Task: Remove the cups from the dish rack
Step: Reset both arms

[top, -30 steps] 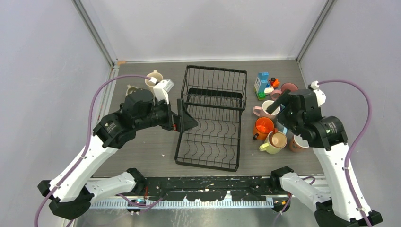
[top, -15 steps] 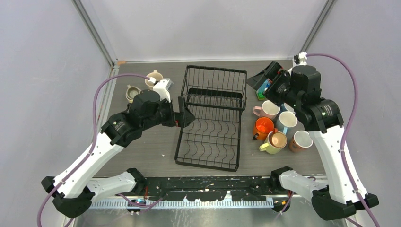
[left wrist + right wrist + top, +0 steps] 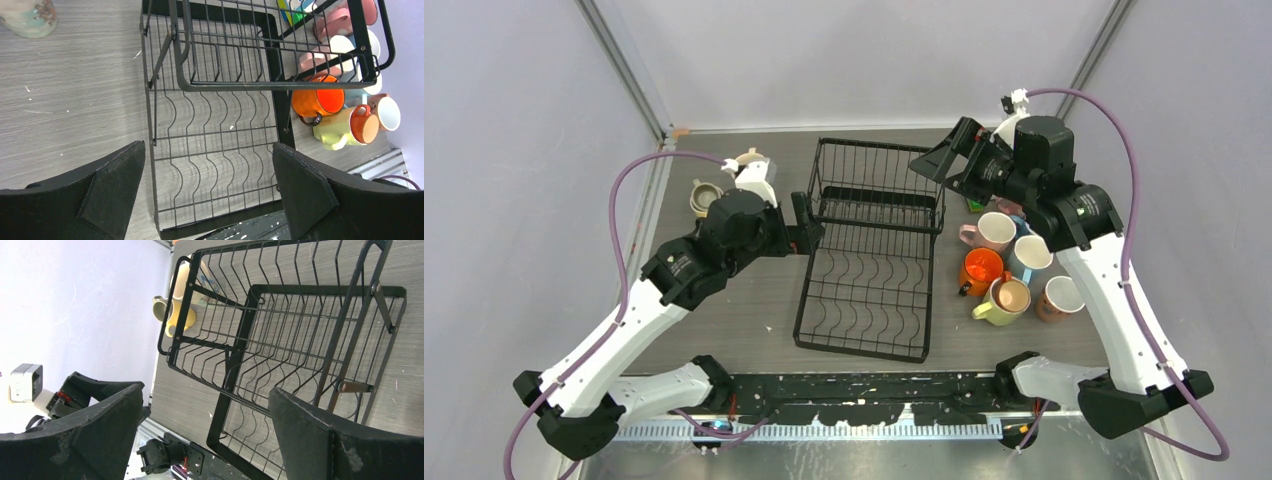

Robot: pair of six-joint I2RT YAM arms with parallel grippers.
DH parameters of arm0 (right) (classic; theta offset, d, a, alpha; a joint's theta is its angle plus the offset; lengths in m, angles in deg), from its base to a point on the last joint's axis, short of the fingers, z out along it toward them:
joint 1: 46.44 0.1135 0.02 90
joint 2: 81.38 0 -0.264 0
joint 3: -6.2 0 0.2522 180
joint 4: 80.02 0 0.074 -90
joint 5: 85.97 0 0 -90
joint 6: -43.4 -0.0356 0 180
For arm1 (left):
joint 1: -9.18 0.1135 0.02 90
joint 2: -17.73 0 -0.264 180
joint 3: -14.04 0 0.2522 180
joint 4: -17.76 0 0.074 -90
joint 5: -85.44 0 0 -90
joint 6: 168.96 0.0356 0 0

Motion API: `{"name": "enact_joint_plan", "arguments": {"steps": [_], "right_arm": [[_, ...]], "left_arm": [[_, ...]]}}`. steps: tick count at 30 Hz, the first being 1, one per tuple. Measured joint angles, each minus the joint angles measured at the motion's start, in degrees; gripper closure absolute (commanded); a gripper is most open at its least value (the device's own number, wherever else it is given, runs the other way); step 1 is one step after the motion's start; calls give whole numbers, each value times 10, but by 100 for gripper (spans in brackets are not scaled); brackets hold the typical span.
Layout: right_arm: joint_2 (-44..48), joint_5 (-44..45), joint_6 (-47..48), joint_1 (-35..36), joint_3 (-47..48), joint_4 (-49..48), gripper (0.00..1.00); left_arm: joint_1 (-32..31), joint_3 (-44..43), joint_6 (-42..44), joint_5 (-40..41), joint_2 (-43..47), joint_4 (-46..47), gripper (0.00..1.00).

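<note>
**Overhead view.** Dish rack (image 3: 869, 255): black wire, mid-tabletop (image 3: 744, 320), no cups visible inside. Cups: a cluster just right of the rack, among them an orange cup (image 3: 980, 270), and two more well off to its left. Left end effector (image 3: 807, 225): jaws wide, empty, at the rack's left rim. Right end effector (image 3: 944, 160): jaws wide, empty, near the basket's far right corner.

**Left wrist view.** Wavy tray bare; cups sit on the tabletop beyond the rack.

**Right wrist view.** Basket wires bare; a cream cup (image 3: 172, 315) stands outside.

**Handling note.** Unloading looks complete. Check both rack sections, then lift straight away, clear of the wires.
</note>
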Motion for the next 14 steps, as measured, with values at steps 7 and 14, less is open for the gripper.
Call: {"name": "enact_joint_plan", "arguments": {"steps": [7, 14], "right_arm": [[-3, -8, 12, 0, 6, -1, 0], [5, -7, 17, 0, 6, 0, 0]], "left_arm": [[0, -13, 3, 21, -4, -2, 0], [0, -24, 13, 29, -5, -6, 0]]}}
